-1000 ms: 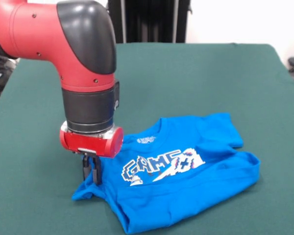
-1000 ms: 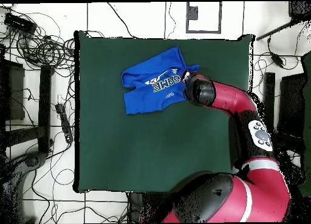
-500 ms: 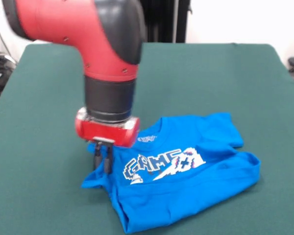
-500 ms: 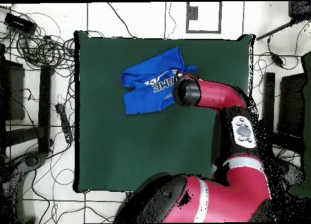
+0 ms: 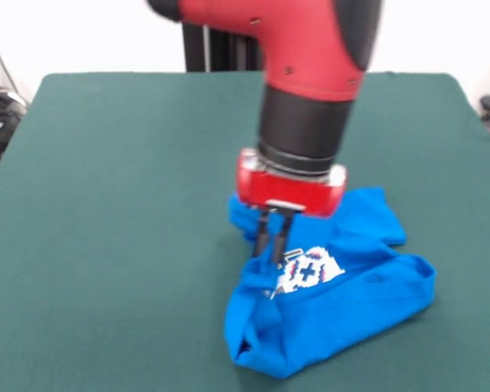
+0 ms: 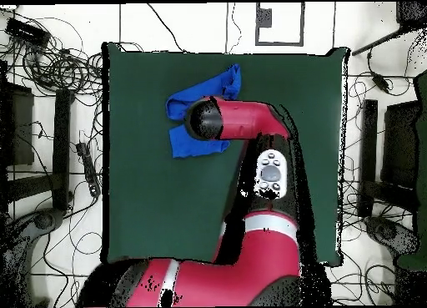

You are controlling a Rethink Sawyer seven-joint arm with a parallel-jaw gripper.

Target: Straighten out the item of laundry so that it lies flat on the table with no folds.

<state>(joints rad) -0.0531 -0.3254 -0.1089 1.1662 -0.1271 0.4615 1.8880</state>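
I log: gripper fingers narrow, pinching fold of blue T-shirt. Soft knit, bunched, doubled over. Counter dark green felt, flat.

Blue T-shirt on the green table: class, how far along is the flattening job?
Nothing looks done: the blue T-shirt lies bunched and folded over itself, its print mostly hidden. In hand: the gripper pinches a raised fold at the middle. Left: spreading it flat on the green table.
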